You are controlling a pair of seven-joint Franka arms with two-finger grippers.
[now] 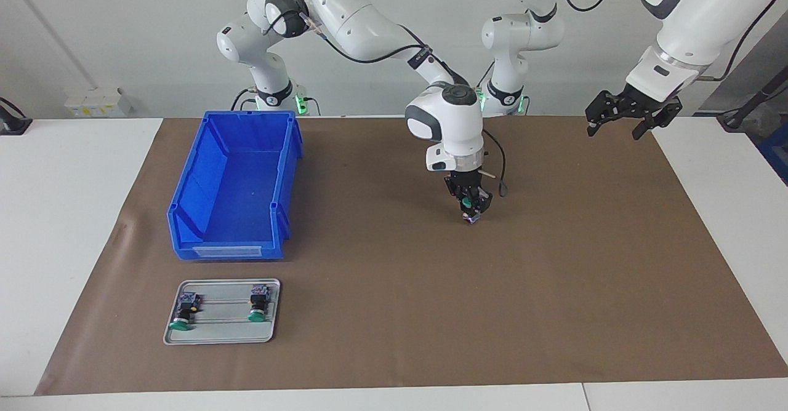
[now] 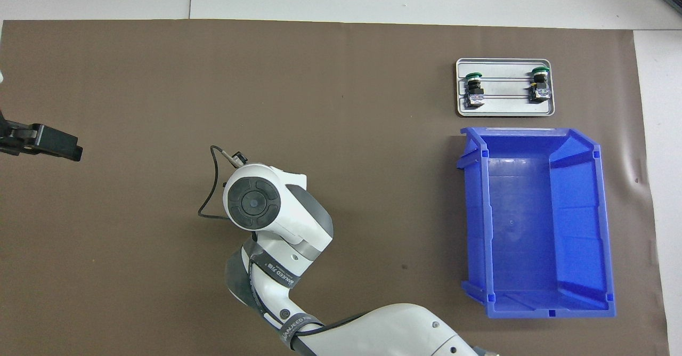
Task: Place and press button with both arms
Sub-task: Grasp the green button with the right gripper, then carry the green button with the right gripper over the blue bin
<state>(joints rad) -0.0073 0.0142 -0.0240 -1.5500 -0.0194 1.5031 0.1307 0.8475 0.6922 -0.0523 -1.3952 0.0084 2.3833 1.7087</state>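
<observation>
My right gripper (image 1: 473, 213) hangs at a slight tilt over the middle of the brown mat, a little above it. It is shut on the button (image 1: 469, 202), whose green cap shows between the black fingers. In the overhead view the right arm's white wrist (image 2: 254, 202) hides both that gripper and the button. My left gripper (image 1: 628, 119) is raised high over the mat's edge at the left arm's end of the table, open and empty. It also shows at the edge of the overhead view (image 2: 45, 142).
An empty blue bin (image 1: 184, 214) (image 2: 602, 223) stands toward the right arm's end. Farther from the robots than the bin lies a grey tray (image 1: 221, 332) (image 2: 505, 110) with two green-capped switches (image 1: 184, 312) (image 1: 258, 305).
</observation>
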